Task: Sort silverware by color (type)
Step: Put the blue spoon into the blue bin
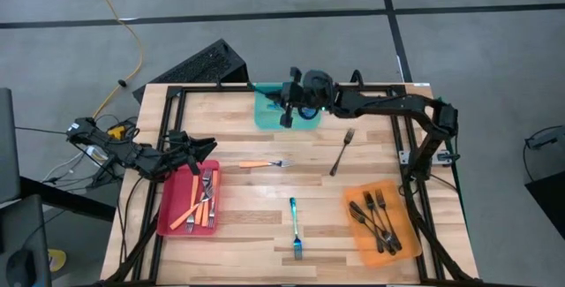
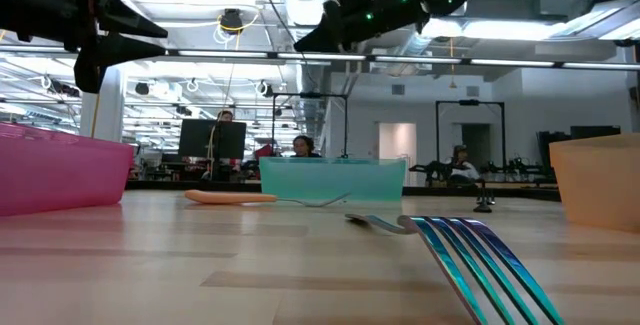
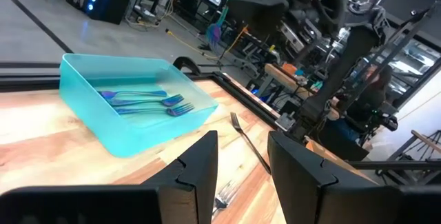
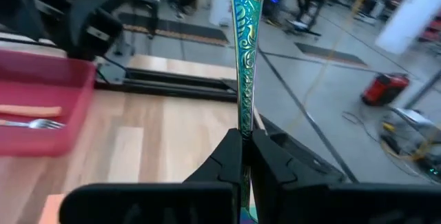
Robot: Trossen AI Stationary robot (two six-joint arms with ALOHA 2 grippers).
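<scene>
- Right pincer (image 4: 242, 138) is clamped on a teal fork (image 4: 246, 38), directly above the teal tray (image 1: 269, 115).
- Left pincer (image 3: 241, 162) has its fingers apart, empty, above the red tray (image 1: 172, 207) holding orange-handled forks (image 1: 201, 203).
- Between the trays, three forks lie on the counter (image 1: 247, 199).

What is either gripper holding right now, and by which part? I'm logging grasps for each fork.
The right gripper, over the teal tray, is shut on a blue fork's patterned handle. The left gripper is open, holding nothing.
</scene>
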